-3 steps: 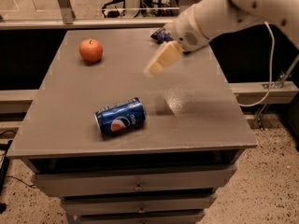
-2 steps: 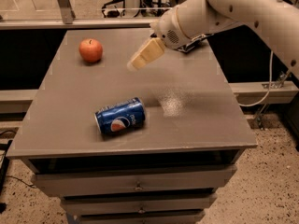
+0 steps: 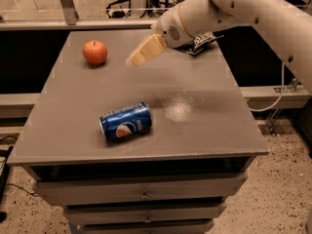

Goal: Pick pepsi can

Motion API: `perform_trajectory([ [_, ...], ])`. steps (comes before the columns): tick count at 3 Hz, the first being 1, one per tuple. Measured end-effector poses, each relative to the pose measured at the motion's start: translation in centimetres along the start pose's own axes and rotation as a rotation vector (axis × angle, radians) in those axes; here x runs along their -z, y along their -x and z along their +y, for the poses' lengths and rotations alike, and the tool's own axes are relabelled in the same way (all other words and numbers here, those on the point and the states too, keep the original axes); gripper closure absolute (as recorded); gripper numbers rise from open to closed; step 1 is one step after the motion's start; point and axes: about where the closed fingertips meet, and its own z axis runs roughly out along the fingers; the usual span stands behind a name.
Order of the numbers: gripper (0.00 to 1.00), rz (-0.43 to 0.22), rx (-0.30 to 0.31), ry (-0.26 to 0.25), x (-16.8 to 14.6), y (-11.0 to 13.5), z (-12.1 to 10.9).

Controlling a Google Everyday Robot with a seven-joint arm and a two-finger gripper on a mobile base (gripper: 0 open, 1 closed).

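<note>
0 steps done. Pepsi can (image 3: 126, 121) lies on its side on table (image 3: 204, 82), well apart from apple (image 3: 95, 52), toward front edge, untouched. Gripper (image 3: 145, 51) hovers near apple, camera-right; open/closed cannot tell. Left: approach, grasp, lift.

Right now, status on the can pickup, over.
Gripper hovering over back of table, near apple. Can on its side near front, untouched. Nothing between them.

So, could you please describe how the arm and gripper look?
The arm is smooth, white and rounded, with small dark dots and a perforated patch near the wrist. The gripper, over the table near the apple, is tan and wedge-shaped.
</note>
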Motion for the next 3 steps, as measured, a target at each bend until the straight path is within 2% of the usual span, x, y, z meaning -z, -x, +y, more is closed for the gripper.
perform_trajectory([
  [1, 0.0, 0.017, 0.017, 0.112, 0.5, 0.2, 1.6],
  [2, 0.0, 0.042, 0.055, 0.242, 1.0, 0.4, 4.3],
  [3, 0.0, 0.055, 0.137, 0.325, 1.7, 0.4, 7.0],
])
